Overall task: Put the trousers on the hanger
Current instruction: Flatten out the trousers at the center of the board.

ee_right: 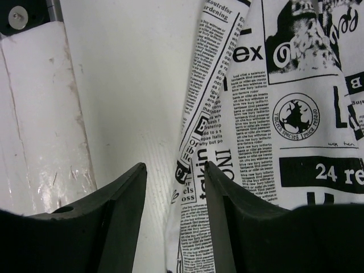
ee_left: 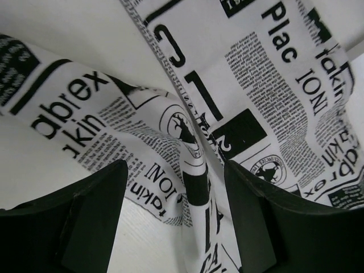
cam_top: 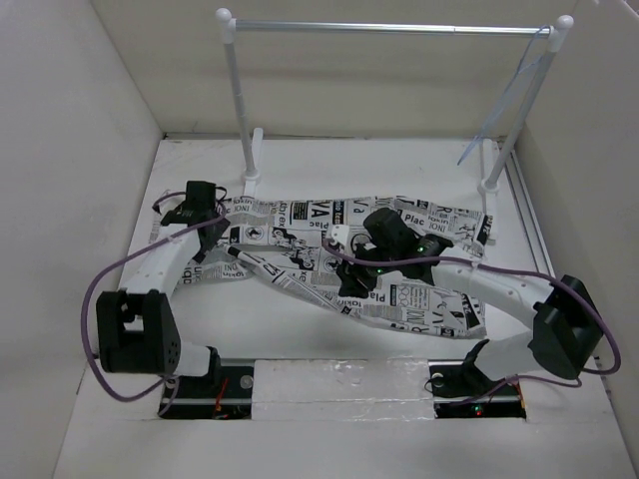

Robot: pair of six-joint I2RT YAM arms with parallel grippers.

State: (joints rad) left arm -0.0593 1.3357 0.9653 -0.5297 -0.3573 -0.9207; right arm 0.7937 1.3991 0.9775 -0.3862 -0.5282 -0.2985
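The trousers point(cam_top: 300, 225), white with black newspaper print, lie crumpled flat across the middle of the table. The hanger point(cam_top: 504, 105) hangs from the right end of the rack's rail, far from both grippers. My left gripper point(cam_top: 218, 239) is low over the trousers' left end. In the left wrist view it point(ee_left: 176, 193) is open, and its fingers straddle a raised fold of the cloth point(ee_left: 193, 170). My right gripper point(cam_top: 351, 284) is down at the trousers' near edge. In the right wrist view it point(ee_right: 175, 168) is open, with the cloth's edge point(ee_right: 196, 165) between the fingers.
The rack has white posts point(cam_top: 240, 100) and a silver rail point(cam_top: 389, 28) at the back of the table. White walls close in the left, right and back sides. A taped white strip point(cam_top: 339, 379) runs between the arm bases, and it also shows in the right wrist view point(ee_right: 40, 114).
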